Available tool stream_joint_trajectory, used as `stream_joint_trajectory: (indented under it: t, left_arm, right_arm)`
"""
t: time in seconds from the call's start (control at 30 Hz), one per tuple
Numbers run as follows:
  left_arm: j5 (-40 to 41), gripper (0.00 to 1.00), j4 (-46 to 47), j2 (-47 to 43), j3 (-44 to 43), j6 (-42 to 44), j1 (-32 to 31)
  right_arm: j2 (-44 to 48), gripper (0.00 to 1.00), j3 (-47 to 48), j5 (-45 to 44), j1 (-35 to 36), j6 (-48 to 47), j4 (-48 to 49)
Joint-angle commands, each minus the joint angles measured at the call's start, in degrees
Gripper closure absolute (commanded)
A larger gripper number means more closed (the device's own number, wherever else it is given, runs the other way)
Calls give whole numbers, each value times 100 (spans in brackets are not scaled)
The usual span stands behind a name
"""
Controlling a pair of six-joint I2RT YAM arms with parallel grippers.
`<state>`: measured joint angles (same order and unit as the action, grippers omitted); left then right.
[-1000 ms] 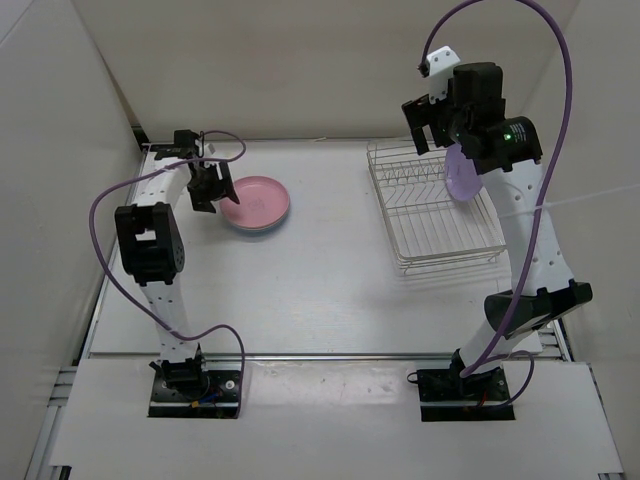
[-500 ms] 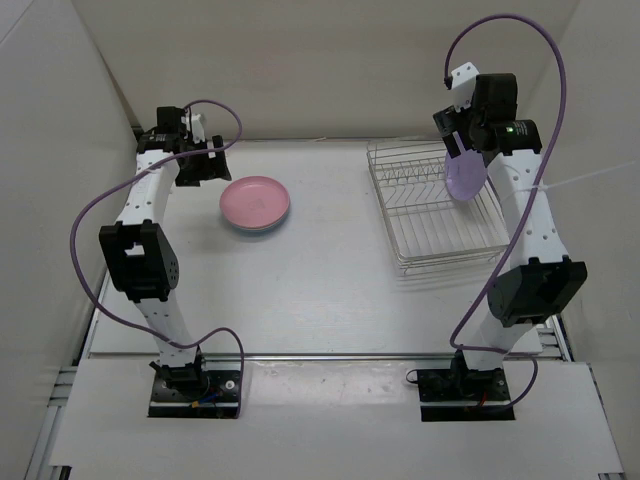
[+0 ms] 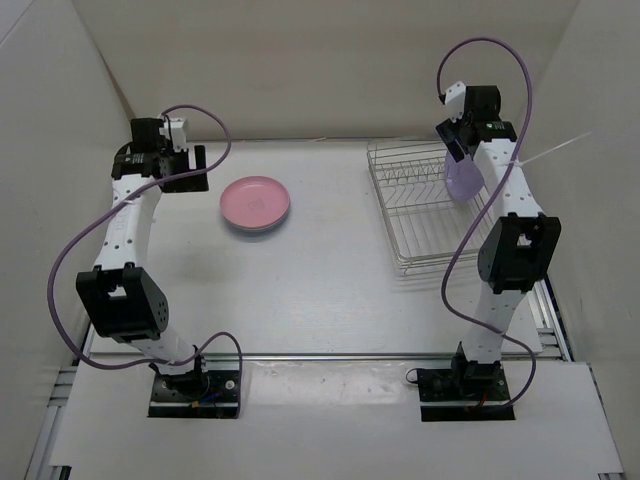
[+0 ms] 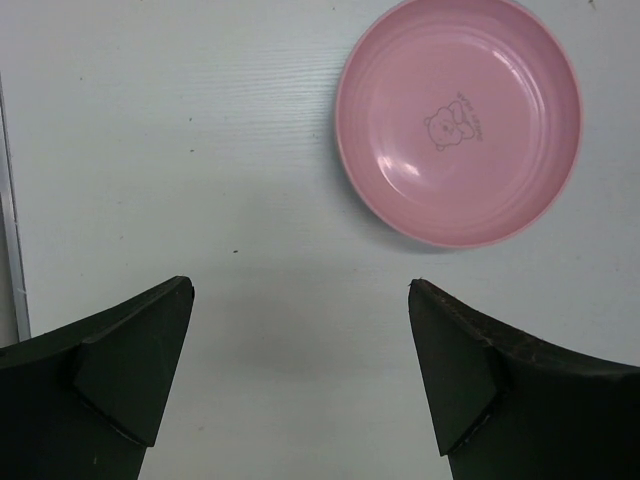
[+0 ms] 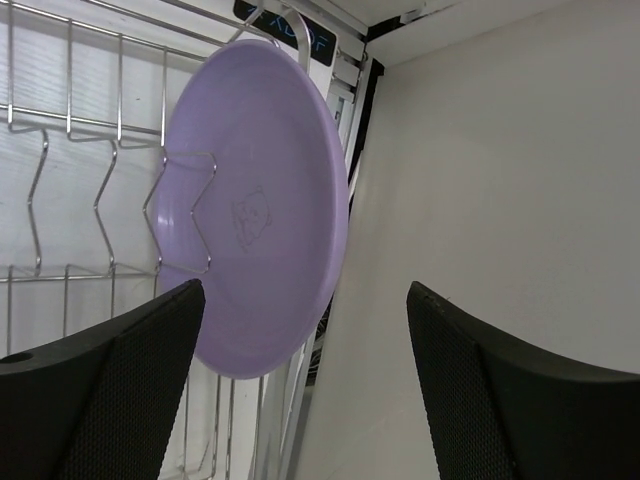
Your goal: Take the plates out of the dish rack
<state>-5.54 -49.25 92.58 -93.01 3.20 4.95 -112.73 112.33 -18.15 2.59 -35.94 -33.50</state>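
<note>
Nothing legible: tiny print at centre of round pink plastic plate (image 4: 458, 120) too small to read, white letters on black label (image 5: 285, 32) far side mostly hidden.

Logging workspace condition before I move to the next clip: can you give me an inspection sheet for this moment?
Surface: white table, a few tiny dark specks.
Job's things: pink plate lies flat on the table, with a pale rim under it in the top view. Purple plate stands on edge in the dish rack, toward its far right. No other plate seen in the rack.
Clutter: nothing seen.
Grippers: left gripper open over the table beside the pink plate. Right gripper open, facing the purple plate, not gripping it.
Cables: purple cable loops along each arm.
Surroundings: white enclosure walls.
</note>
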Motion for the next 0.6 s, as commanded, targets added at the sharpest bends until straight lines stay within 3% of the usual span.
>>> stream_joint_trajectory:
  t: [0.0,0.27,0.3,0.33,0.37,0.47,0.57]
  left_arm:
    - [272,0,83,-397,108,119,59]
    - [449,0,-171,-398,-85,67,59]
    - [449,0,-172,-398,-155,14,59]
    - [449,0,-224,-398,-156,14,59]
    - [501,0,-225,-398,-156,14,59]
    - [562,0,-225,-398,-156,14,59]
    - [563,0,-225,-398,-156,14,59]
  right_arm:
    - [-100,15,263,-180,-83,25,536]
    - [-461,29,315,-180,-312,202,590]
    - [-522,37,315,-180,-312,202,590]
    - [-522,54,315,-180,-364,202,590]
    - [-574,59,315,-180,-364,202,590]
    - [-575,60,368,-180,-364,307,590]
    - [-628,71,421,-250,-364,386,590]
